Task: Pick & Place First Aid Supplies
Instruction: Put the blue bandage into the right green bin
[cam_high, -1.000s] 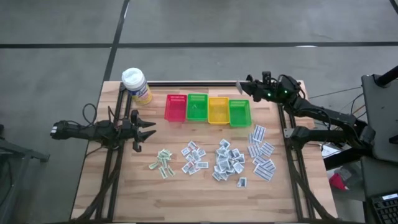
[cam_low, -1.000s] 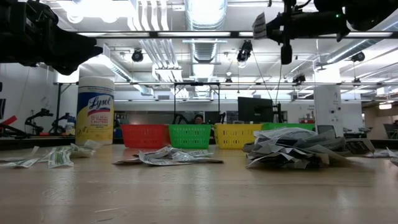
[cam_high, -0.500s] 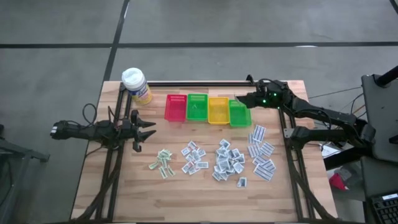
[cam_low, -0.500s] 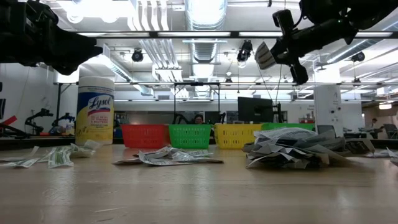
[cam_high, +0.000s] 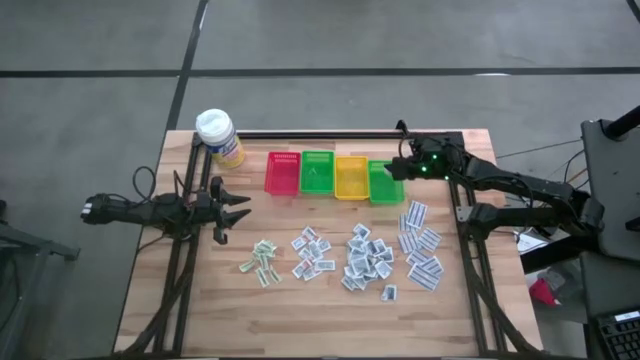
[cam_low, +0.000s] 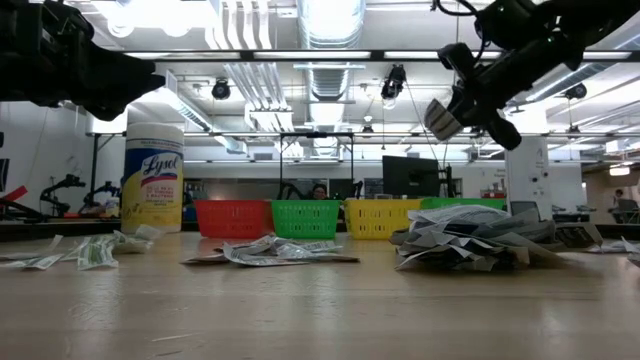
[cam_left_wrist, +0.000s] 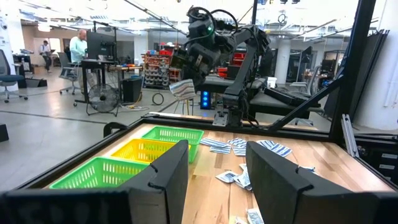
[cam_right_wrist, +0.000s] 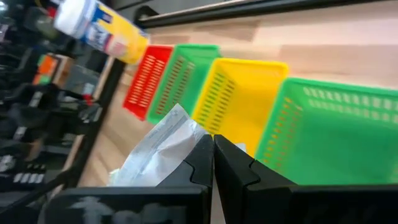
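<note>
Four baskets stand in a row near the table's (cam_high: 330, 320) far edge: red (cam_high: 283, 173), green (cam_high: 317, 172), yellow (cam_high: 351, 177), green (cam_high: 385, 183). A yellow bottle (cam_high: 220, 138) with white cap stands at the far left corner. A person (cam_left_wrist: 78, 46) stands in the room beyond

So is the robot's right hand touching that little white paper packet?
Touching. In the right wrist view, the right gripper has its dark fingers shut on the small white paper packet, over the baskets.
</note>
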